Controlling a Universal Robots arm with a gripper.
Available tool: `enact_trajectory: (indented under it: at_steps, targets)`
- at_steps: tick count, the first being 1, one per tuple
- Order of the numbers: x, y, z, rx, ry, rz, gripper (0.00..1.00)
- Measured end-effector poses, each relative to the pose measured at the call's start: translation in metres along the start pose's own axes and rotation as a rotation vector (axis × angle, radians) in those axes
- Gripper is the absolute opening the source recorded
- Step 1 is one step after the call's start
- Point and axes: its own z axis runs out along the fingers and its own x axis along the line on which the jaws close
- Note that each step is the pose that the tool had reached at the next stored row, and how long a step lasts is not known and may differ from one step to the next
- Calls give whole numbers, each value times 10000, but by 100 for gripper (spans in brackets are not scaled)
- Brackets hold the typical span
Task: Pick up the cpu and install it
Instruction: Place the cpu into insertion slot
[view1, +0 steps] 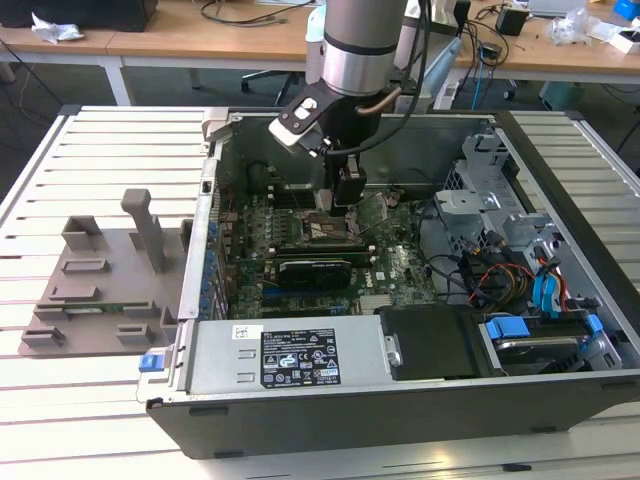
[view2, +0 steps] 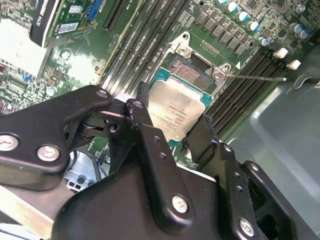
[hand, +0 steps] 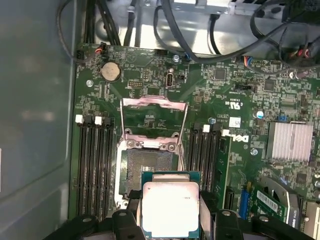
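Exterior view: UR arm reaches down into open PC case (view1: 400, 410) lying on slatted table (view1: 100, 150). Gripper (view1: 340, 195) sits low over motherboard (view1: 400, 265), roughly mid-case. Grey fixture tray (view1: 100, 290) lies on table at the exterior view's left, right beside case. PSU (view1: 290, 355) along case's near wall, drive bay w/ blue tabs (view1: 540, 335) at the exterior view's right.

Gripper (view2: 172, 117) is clenched on the cpu (view2: 175, 110): black fingers (view2: 150, 145) press its opposite edges, silver top facing up. In first wrist view the cpu (hand: 170, 207) hangs btwn the gripper (hand: 170, 220) tips, overlapping one edge of the open socket (hand: 150, 167), not seated; most of socket is uncovered. Load plate (hand: 152, 120) is flipped up on socket's far side. RAM slots (hand: 95, 165) flank socket both sides. Coin cell (hand: 110, 71) and finned heatsink (hand: 292, 140) also on board, apart from socket.
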Motion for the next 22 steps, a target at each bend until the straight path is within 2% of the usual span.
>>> enact_trajectory:
  at_steps: [2,7,22]
  targets:
    - [0,0,2,5,8,226,55]
    - [0,1,4,4,10,226,55]
    - [2,9,96,5,5,226,55]
